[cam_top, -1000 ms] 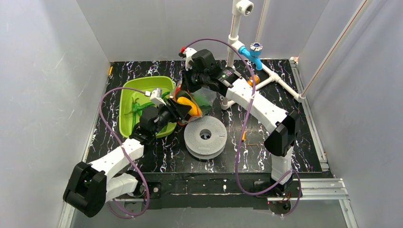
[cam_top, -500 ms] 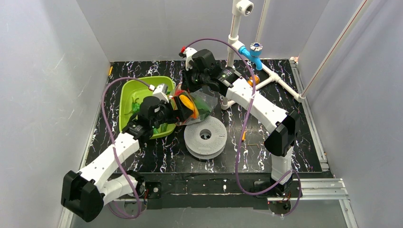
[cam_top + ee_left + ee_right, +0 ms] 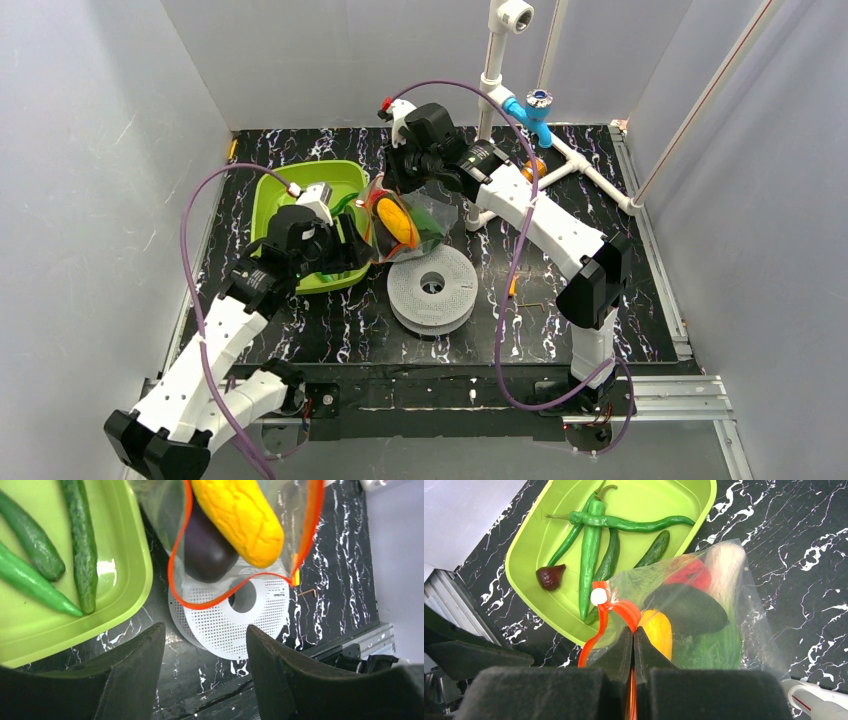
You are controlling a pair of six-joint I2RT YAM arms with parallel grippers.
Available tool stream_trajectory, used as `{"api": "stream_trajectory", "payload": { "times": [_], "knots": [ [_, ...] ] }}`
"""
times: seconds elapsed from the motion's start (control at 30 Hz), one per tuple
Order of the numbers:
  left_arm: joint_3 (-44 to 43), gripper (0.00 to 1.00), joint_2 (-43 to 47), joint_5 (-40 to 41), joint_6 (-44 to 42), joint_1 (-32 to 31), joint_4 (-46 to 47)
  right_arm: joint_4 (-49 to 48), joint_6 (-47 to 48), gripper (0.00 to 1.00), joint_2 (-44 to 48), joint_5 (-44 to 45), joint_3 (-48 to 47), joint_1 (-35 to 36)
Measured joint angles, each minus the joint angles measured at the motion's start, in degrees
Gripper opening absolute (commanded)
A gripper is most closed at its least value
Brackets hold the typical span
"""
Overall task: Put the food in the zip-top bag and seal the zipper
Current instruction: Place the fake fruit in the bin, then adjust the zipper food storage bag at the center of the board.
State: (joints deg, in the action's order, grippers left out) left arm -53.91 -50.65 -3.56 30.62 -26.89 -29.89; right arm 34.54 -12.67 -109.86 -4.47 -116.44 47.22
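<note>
The clear zip-top bag [image 3: 415, 215] hangs between the green tray and the white disc. My right gripper [image 3: 392, 190] is shut on its orange-red zipper [image 3: 616, 607], in the right wrist view [image 3: 634, 630]. The mouth gapes as a loop [image 3: 172, 565]. Inside lie a yellow piece [image 3: 659, 630], a purple eggplant [image 3: 686, 610], a red fruit [image 3: 689, 575] and a white-and-green stalk [image 3: 724, 562]. My left gripper [image 3: 352, 248] is open and empty just left of the mouth, also seen in the left wrist view [image 3: 205, 630]. Several green peppers [image 3: 591, 555] lie in the tray.
The lime-green tray [image 3: 270, 200] also holds a small dark brown piece [image 3: 550, 576]. A white perforated disc [image 3: 432, 288] sits under the bag's mouth. White pipes with a blue valve [image 3: 530, 110] and an orange fitting [image 3: 535, 165] stand at the back right. A small stick [image 3: 512, 287] lies right of the disc.
My left gripper let go of the yellow piece in the bag's mouth and drew back left toward the tray, open. The right gripper kept its hold on the zipper.
</note>
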Motion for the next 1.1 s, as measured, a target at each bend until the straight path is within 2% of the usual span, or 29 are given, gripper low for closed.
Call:
{"api": "stream_trajectory", "payload": {
  "times": [0.07, 0.13, 0.27, 0.33, 0.4, 0.53, 0.67, 0.9, 1.1],
  "knots": [
    [0.21, 0.81, -1.27, 0.01, 0.53, 0.69, -0.38, 0.00, 0.06, 0.01, 0.00, -0.02, 0.06, 0.00],
    [0.63, 0.82, -3.22, -0.47, 1.21, 1.30, 0.00, 0.00, 0.24, 0.01, 0.00, -0.02, 0.11, 0.00],
    [1.88, 0.74, -8.15, -2.46, 2.06, 2.91, 1.84, -0.09, 0.44, 0.01, 0.36, -0.02, 0.88, 0.00],
    [2.74, 0.66, -10.68, -4.08, 2.62, 4.12, 3.90, -0.13, 0.46, 0.01, 0.42, -0.02, 1.05, 0.00],
    [3.59, 0.52, -13.04, -5.84, 3.16, 5.51, 6.29, -0.13, 0.48, 0.01, 0.42, -0.02, 1.05, 0.00],
    [4.11, 0.30, -18.15, -10.19, 4.34, 8.27, 10.98, -0.09, 0.65, 0.01, 0.42, -0.02, 1.05, 0.00],
    [3.76, 0.01, -23.26, -15.24, 5.35, 10.38, 15.14, 0.03, 0.95, 0.01, 0.42, 0.08, 1.05, 0.00],
    [-1.76, 0.00, -29.29, -26.15, 8.77, 13.78, 18.50, 0.69, 3.65, 0.01, 0.42, 2.52, 1.05, -0.12],
    [-2.73, 0.00, -29.31, -33.26, 19.49, 16.18, 28.55, 1.97, 8.61, 0.01, 0.42, 6.09, 1.03, -0.33]
  ]
}}
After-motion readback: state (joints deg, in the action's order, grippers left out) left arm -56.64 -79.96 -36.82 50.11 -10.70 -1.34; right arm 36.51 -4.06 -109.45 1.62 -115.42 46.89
